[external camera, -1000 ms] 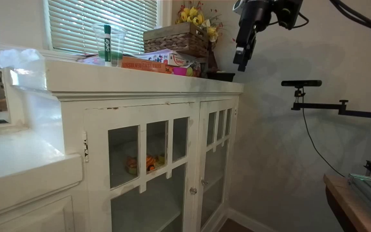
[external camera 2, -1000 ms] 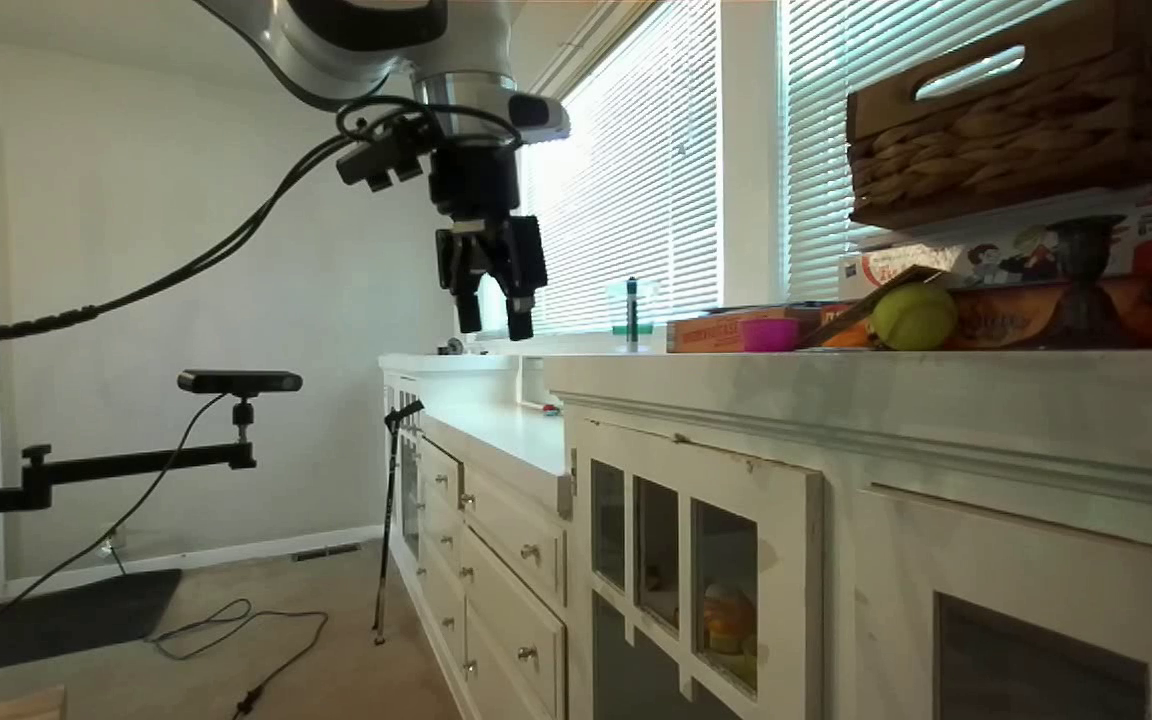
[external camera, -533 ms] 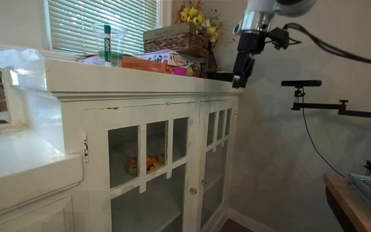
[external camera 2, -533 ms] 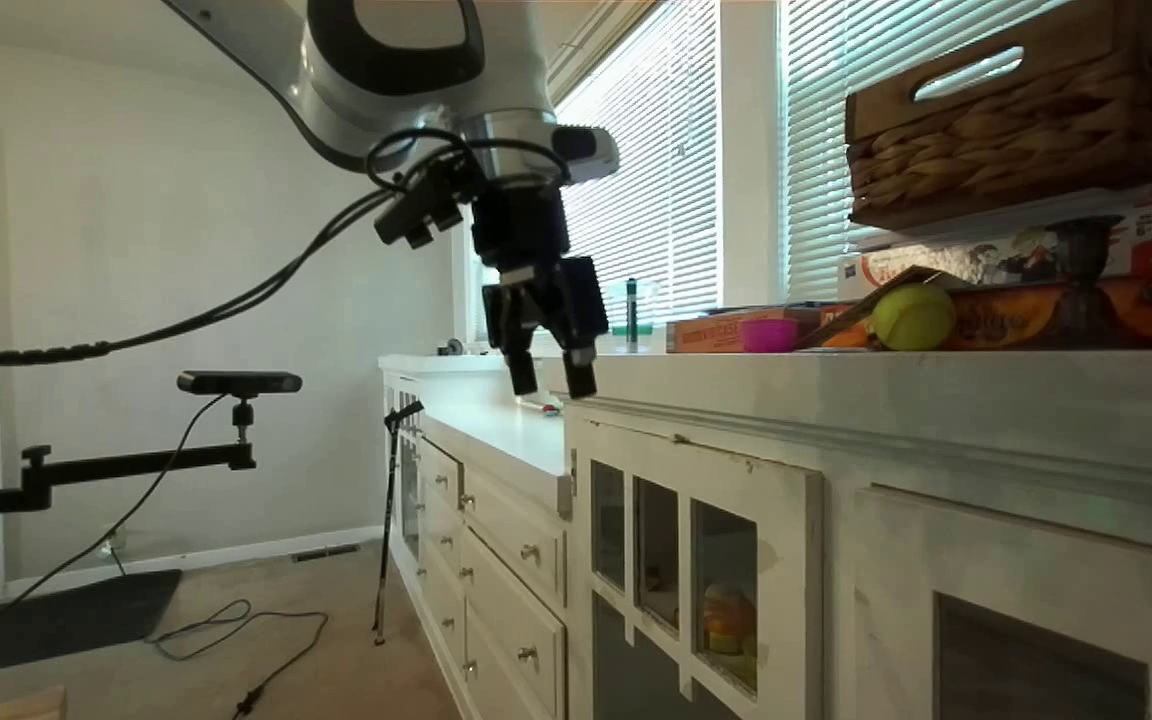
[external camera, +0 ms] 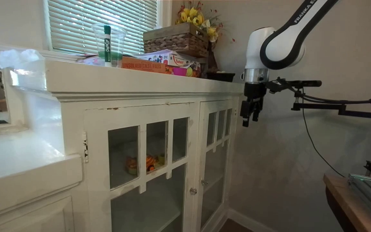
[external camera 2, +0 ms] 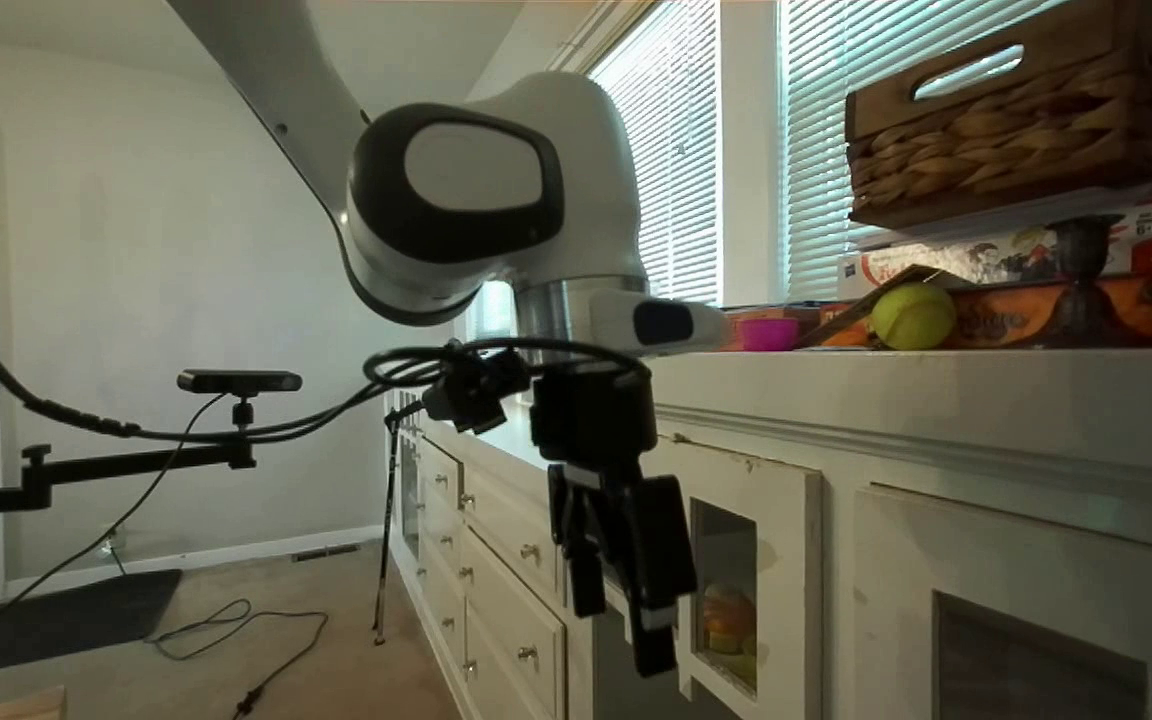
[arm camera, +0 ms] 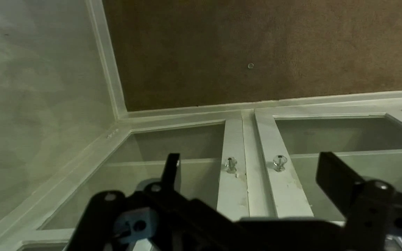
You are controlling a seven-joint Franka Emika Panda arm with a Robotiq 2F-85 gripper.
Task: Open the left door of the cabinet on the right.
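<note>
Lowered since the earlier frame, the gripper (external camera 2: 622,625) hangs in front of the cabinet (external camera: 140,82). Its left door (external camera: 142,180), between the drawers (external camera 2: 506,530) and the twin door (external camera: 217,143), stands apart from the 2 released, wide-spread fingers (arm camera: 335,181); a basket (external camera: 167,45) sits above.

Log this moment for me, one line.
claw: open, holding nothing | left door: shut or barely ajar, can't tell which | left knob: untouched | task: not done

daylight glows through blinds (external camera: 103,14) in both exterior views; glare whitens the low countertop (external camera: 21,154); soft shadows mottle the wall (external camera: 269,161). wrist view: dimmer, greenish, the gripper (arm camera: 251,167) dark and softly blurred.
</note>
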